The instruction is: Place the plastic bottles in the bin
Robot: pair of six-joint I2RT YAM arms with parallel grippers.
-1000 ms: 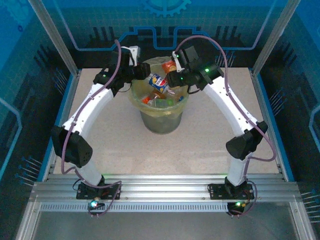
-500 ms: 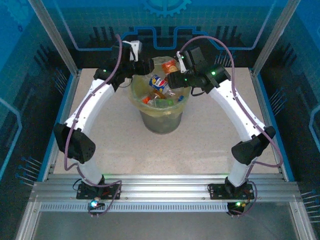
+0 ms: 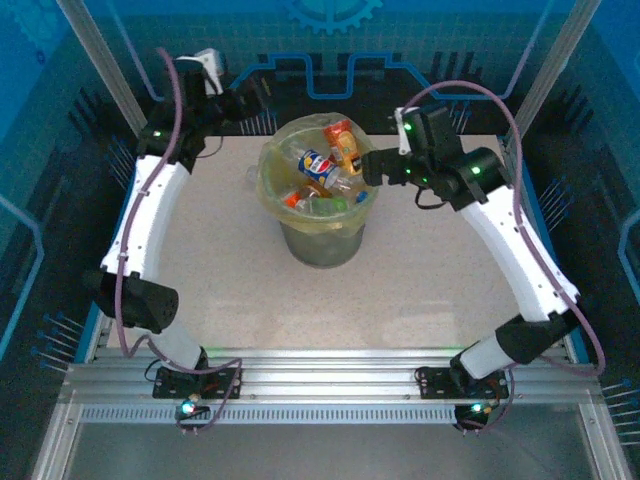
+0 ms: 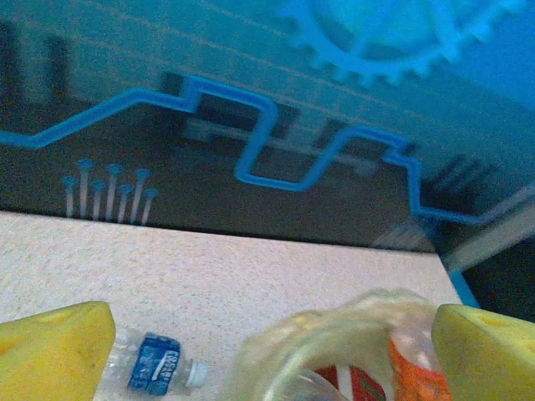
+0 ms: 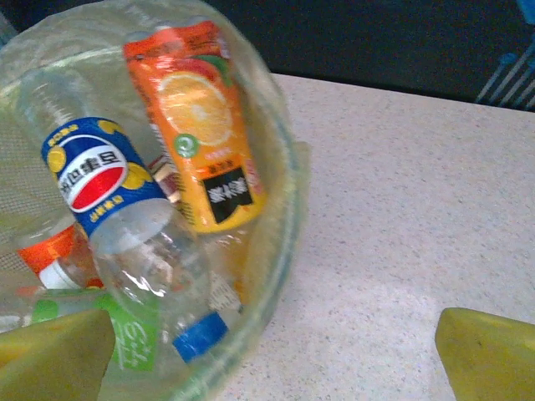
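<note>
- Starting nearest the arm bases, we see the bin (image 3: 320, 238) standing mid-counter (image 3: 400, 300), with bottles (image 3: 322, 185) piled inside.
- At its right rim, the right end effector (image 5: 267, 355) hovers with fingers spread wide and empty, beside a blue-red labelled bottle (image 5: 109, 180) and an orange bottle (image 5: 201, 125).
- Farther back on the left, the left end effector (image 4: 267, 359) is likewise spread and empty.
- To the left of the bin, a clear blue-labelled bottle (image 4: 155, 363) lies on the counter.

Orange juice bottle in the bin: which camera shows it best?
Right wrist view: the orange bottle is close up, label clear, inside the bin. Top view shows it small; left wrist view catches perhaps an orange sliver.
</note>
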